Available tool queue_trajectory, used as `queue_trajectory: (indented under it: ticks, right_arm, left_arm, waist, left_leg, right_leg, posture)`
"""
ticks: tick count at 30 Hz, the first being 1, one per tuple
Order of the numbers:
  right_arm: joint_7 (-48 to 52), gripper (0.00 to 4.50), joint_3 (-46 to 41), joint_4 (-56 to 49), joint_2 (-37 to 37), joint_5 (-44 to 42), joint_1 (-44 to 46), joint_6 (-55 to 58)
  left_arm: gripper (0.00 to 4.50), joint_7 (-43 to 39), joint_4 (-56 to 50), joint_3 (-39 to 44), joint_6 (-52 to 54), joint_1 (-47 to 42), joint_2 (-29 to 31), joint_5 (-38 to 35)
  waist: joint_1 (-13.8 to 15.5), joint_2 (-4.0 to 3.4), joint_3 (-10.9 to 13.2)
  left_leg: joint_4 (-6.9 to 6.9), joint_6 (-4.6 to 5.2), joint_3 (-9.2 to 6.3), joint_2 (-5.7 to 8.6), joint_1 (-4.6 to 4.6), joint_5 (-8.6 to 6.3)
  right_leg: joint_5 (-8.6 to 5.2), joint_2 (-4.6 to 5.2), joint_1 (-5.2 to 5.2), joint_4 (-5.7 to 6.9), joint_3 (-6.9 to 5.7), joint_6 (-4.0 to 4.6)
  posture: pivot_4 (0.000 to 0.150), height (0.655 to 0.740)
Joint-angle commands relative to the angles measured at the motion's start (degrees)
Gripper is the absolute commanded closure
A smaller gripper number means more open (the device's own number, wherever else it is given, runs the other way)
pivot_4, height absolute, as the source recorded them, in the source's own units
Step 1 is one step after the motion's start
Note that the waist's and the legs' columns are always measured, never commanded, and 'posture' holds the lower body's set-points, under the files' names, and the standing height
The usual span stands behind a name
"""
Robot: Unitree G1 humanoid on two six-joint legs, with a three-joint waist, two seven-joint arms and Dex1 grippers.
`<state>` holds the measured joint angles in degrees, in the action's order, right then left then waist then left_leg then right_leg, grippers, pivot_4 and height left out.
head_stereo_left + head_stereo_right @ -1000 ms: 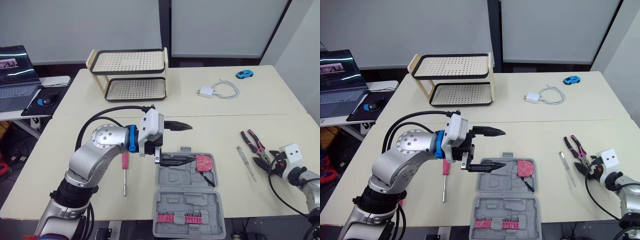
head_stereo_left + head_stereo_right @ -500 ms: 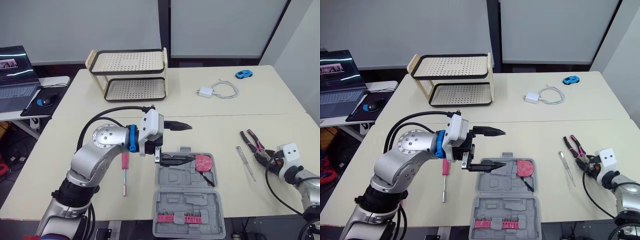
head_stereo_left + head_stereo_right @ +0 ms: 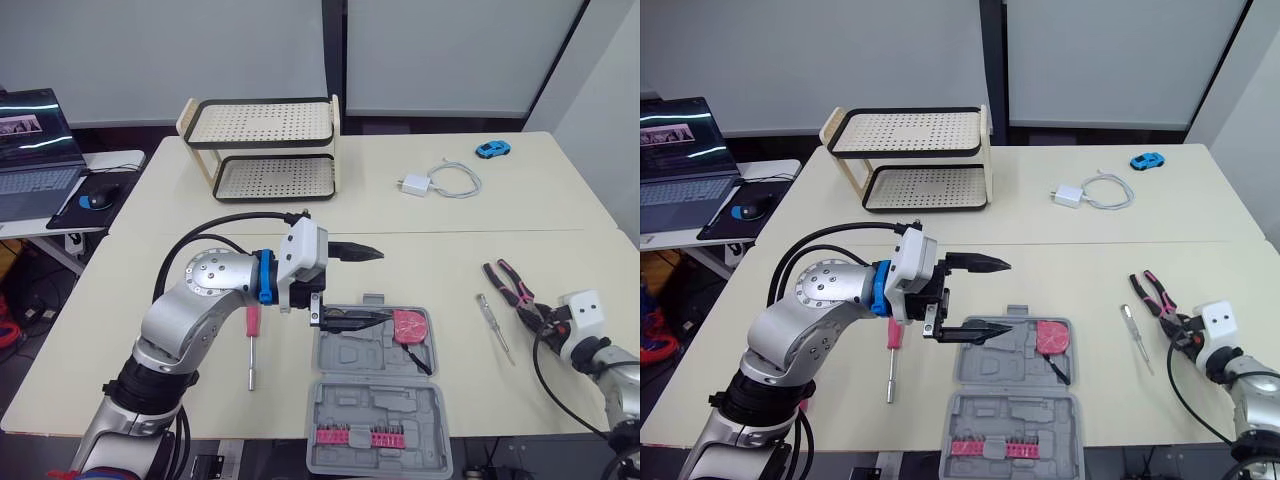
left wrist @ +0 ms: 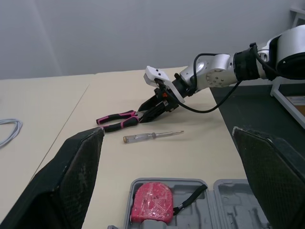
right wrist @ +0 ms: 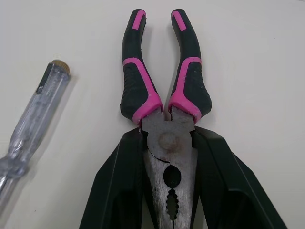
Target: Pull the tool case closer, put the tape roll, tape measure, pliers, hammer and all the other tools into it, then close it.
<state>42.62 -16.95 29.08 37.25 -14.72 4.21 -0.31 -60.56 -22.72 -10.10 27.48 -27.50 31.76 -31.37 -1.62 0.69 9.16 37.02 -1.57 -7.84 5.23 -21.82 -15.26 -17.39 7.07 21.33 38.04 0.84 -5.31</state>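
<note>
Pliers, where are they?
In the eye views the pliers lie on the table at the robot's right, beside the clear screwdriver, the right gripper holding their head.

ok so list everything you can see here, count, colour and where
tool case: 1, grey, open, front centre of the table
tape measure: 1, red, in the case
bit strip: 1, pink, in the case lid
screwdriver: 1, pink handle, left of the case
tester screwdriver: 1, clear handle, right of the case
pliers: 1, pink and black, far right
rack: 1, cream and black, two tiers, back left
charger with cable: 1, white, back
toy car: 1, blue, back right
laptop, mouse: 1 each, side table
left gripper: open, above the case
right gripper: closed on the pliers' head
</note>
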Motion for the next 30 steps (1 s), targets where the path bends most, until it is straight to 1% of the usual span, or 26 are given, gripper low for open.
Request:
queue_trajectory:
  ticks: [1, 2, 4, 6, 9, 13, 15, 19, 22, 25, 27, 30]
  right_arm:
    - [0.70, 3.33, -3.32, -14.64, 3.48, -3.83, -2.21, 5.68]
    - [1.23, 3.33, -3.52, -18.77, 4.54, -4.41, -3.28, 7.72]
    - [1.99, 3.33, -3.74, -26.82, 6.98, -6.05, -5.07, 13.44]
    - [3.18, 3.33, -3.05, -34.08, 9.51, -7.30, -6.51, 18.51]
    - [4.81, 3.33, -0.79, -43.75, 12.87, -9.33, -6.81, 25.54]
    - [7.35, 3.33, 6.40, -54.13, 18.09, -9.35, -3.22, 33.21]
    - [8.37, 3.33, 12.09, -58.77, 20.75, -8.66, 0.57, 37.44]
    - [9.03, 3.33, 21.02, -64.73, 22.47, -8.12, 8.23, 44.33]
    - [9.03, 3.33, 29.45, -67.69, 20.68, -6.94, 14.99, 48.98]
    - [8.61, 3.33, 36.19, -68.60, 18.92, -4.77, 19.34, 52.14]
    - [8.23, 3.33, 39.20, -69.01, 17.68, -4.14, 21.32, 54.20]
    - [8.75, 3.33, 43.59, -69.44, 18.02, -2.05, 23.08, 55.94]
  left_arm:
    - [0.00, -0.13, -1.04, 4.31, -3.47, 1.48, -0.21, -1.64]
    - [0.00, -0.47, -0.75, 5.08, -4.72, 2.39, 0.27, -1.13]
    - [0.00, -1.62, -0.10, 5.98, -5.42, 4.33, 3.10, 0.61]
    - [0.00, -2.61, 0.13, 7.07, -4.69, 6.42, 5.68, 0.32]
    - [0.00, -3.34, 0.39, 9.16, -7.06, 9.82, 7.35, 0.19]
    - [0.00, -5.15, -0.31, 11.36, -8.53, 14.23, 9.55, -0.22]
    - [0.00, -7.03, -0.27, 12.06, -9.91, 15.97, 11.28, 0.12]
    - [0.00, -10.12, 0.22, 12.93, -12.81, 18.61, 14.16, 1.04]
    - [0.00, -11.82, 2.96, 13.34, -18.15, 20.95, 14.58, 3.30]
    - [0.00, -13.79, 4.99, 13.61, -20.63, 22.24, 15.13, 3.72]
    - [0.00, -15.49, 5.83, 13.79, -21.71, 22.71, 16.09, 3.73]
    - [0.00, -16.62, 6.46, 13.91, -22.01, 22.71, 17.08, 3.45]
  waist:
    - [-0.21, -0.02, -0.01]
    - [-0.31, -0.10, -0.03]
    - [-0.41, -0.13, -0.02]
    - [-0.37, -0.13, -0.01]
    - [-0.09, -0.07, 0.02]
    - [0.07, -0.03, 0.04]
    - [0.05, -0.03, 0.05]
    - [0.02, 0.00, 0.06]
    - [0.01, 0.03, 0.08]
    - [0.06, 0.09, 0.12]
    - [0.10, 0.22, 0.19]
    - [0.29, 0.24, 0.20]
  left_leg:
    - [0.00, 0.00, -0.01, 0.00, 0.00, 0.00]
    - [-0.01, 0.00, 0.03, 0.00, 0.00, 0.00]
    - [-0.05, 0.01, 0.08, -0.02, 0.04, -0.01]
    - [-0.06, 0.01, 0.05, -0.06, 0.04, -0.01]
    - [-0.05, 0.06, -0.02, -0.08, 0.03, -0.04]
    - [0.00, 0.19, -0.06, -0.02, -0.03, -0.11]
    - [-0.01, 0.23, -0.07, -0.02, -0.04, -0.14]
    - [-0.03, 0.27, -0.09, -0.03, -0.07, -0.16]
    - [-0.04, 0.28, -0.09, -0.04, -0.09, -0.18]
    - [-0.04, 0.29, -0.11, -0.04, -0.11, -0.19]
    - [-0.04, 0.28, -0.12, -0.03, -0.13, -0.18]
    - [-0.02, 0.28, -0.18, 0.00, -0.19, -0.18]
  right_leg:
    - [0.00, 0.00, 0.00, 0.00, -0.01, 0.00]
    - [0.00, 0.00, 0.04, 0.01, 0.04, 0.00]
    - [0.00, -0.01, 0.07, 0.02, 0.10, 0.00]
    - [0.00, -0.06, 0.08, 0.04, 0.07, 0.00]
    - [0.00, -0.07, 0.06, 0.04, 0.02, 0.00]
    - [0.00, -0.02, 0.04, -0.01, 0.00, 0.00]
    - [0.00, -0.01, 0.06, -0.03, -0.01, 0.00]
    - [0.00, -0.01, 0.08, -0.06, -0.04, 0.00]
    - [0.00, -0.01, 0.10, -0.10, -0.05, 0.00]
    - [0.00, 0.00, 0.12, -0.12, -0.06, 0.00]
    - [0.00, 0.01, 0.14, -0.13, -0.07, 0.00]
    - [0.00, 0.04, 0.20, -0.12, -0.10, 0.00]
  posture:
    - [0.150, 0.7400]
    - [0.150, 0.7400]
    - [0.150, 0.7400]
    - [0.150, 0.7400]
    - [0.150, 0.7400]
    - [0.150, 0.7400]
    - [0.150, 0.7400]
    - [0.150, 0.7400]
    - [0.150, 0.7400]
    - [0.150, 0.7400]
    - [0.150, 0.7400]
    - [0.150, 0.7400]
